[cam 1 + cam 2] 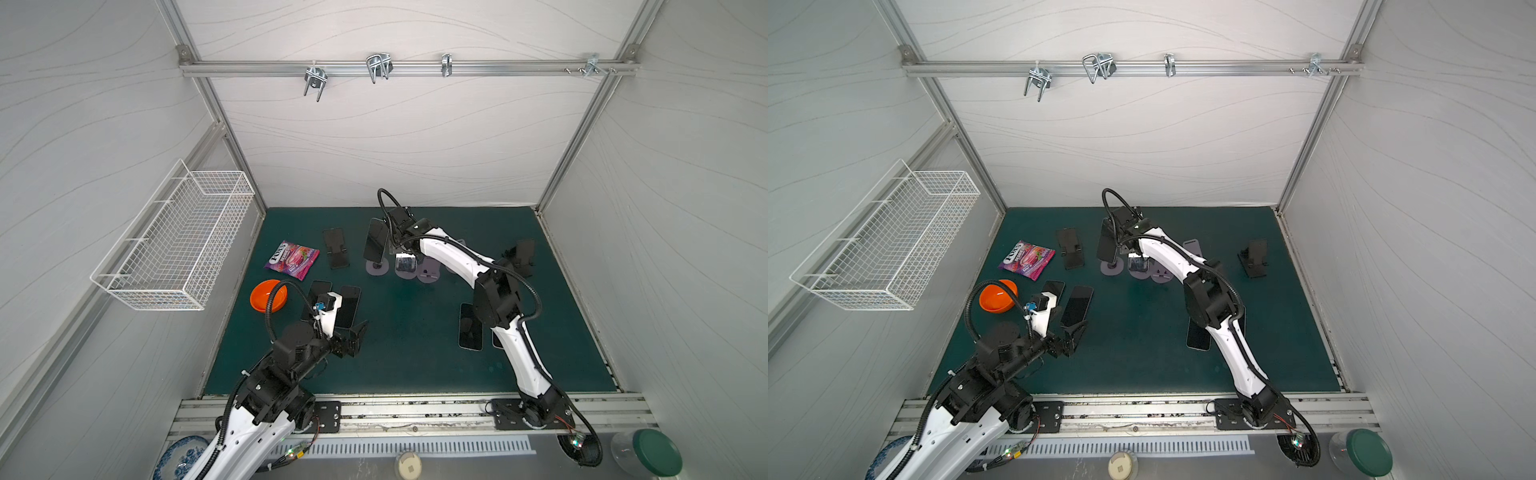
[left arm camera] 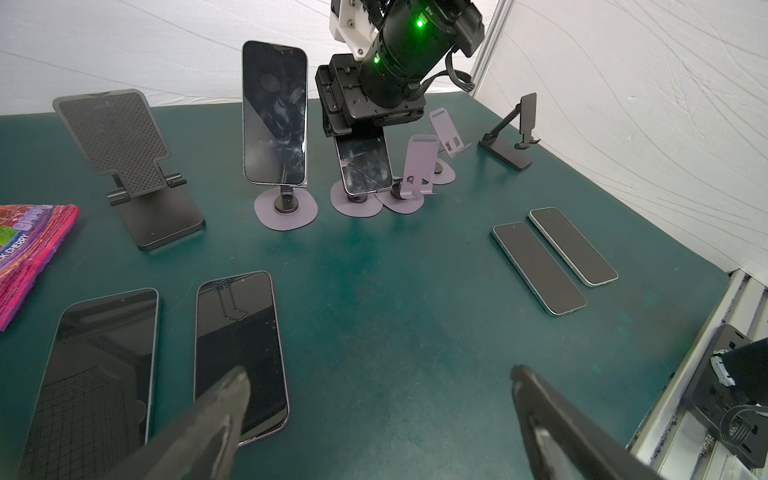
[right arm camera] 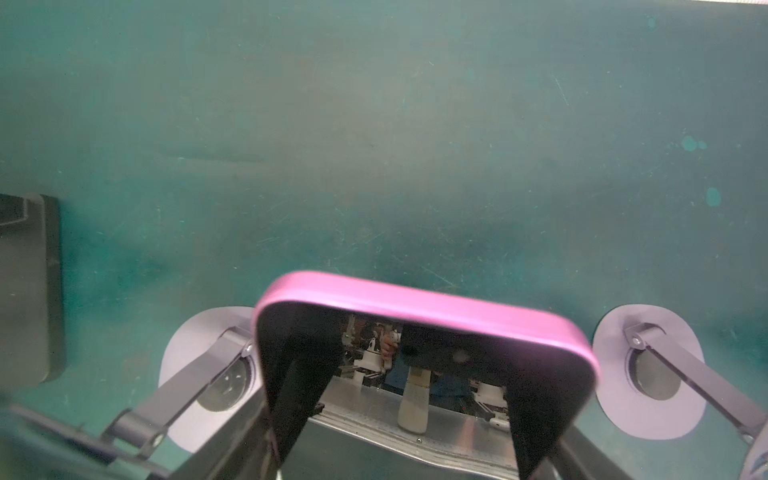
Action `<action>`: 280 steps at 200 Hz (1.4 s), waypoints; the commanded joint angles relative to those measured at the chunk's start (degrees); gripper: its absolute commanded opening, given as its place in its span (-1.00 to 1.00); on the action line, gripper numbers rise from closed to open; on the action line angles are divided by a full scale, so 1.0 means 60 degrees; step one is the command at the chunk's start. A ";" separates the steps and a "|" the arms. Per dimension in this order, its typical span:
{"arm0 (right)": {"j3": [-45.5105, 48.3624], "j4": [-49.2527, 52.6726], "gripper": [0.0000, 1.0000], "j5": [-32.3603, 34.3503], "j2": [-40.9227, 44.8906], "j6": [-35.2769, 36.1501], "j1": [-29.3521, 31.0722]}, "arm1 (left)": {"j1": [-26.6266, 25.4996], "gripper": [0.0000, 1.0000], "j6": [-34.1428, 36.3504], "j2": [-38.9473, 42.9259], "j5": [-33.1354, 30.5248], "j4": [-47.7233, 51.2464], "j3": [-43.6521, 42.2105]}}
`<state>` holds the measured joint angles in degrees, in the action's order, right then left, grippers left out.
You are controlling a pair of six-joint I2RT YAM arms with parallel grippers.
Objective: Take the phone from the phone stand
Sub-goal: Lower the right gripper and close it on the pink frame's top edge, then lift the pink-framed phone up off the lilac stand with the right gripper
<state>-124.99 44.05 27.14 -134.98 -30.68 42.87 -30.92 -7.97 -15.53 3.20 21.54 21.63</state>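
Observation:
A phone with a pink rim (image 3: 415, 303) leans on a lilac phone stand (image 2: 355, 205) in the middle of the back row; in both top views its screen (image 1: 405, 264) (image 1: 1139, 264) shows just below the right wrist. My right gripper (image 3: 419, 357) has come down over the phone's top, one dark finger (image 3: 299, 374) at each side of it. Whether the fingers press on the phone is not visible. My left gripper (image 2: 379, 374) hovers open and empty over the mat at the front left (image 1: 359, 332).
A second phone (image 2: 274, 112) stands upright on the lilac stand to the left. Two empty lilac stands (image 2: 419, 166) and two black stands (image 2: 124, 158) (image 2: 511, 137) flank the row. Phones lie flat (image 2: 239, 353) (image 2: 540, 270). Candy bag (image 1: 292, 259), orange bowl (image 1: 266, 295), wall basket (image 1: 178, 241).

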 commanded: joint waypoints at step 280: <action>0.1272 -0.1358 0.34 0.0007 0.1353 0.0483 -0.0024 | 0.0013 0.98 0.0012 -0.0033 -0.0038 -0.0410 0.0028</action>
<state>-117.67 37.23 26.55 -131.24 -28.80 42.87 -30.89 -8.12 -15.55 2.98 21.52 21.61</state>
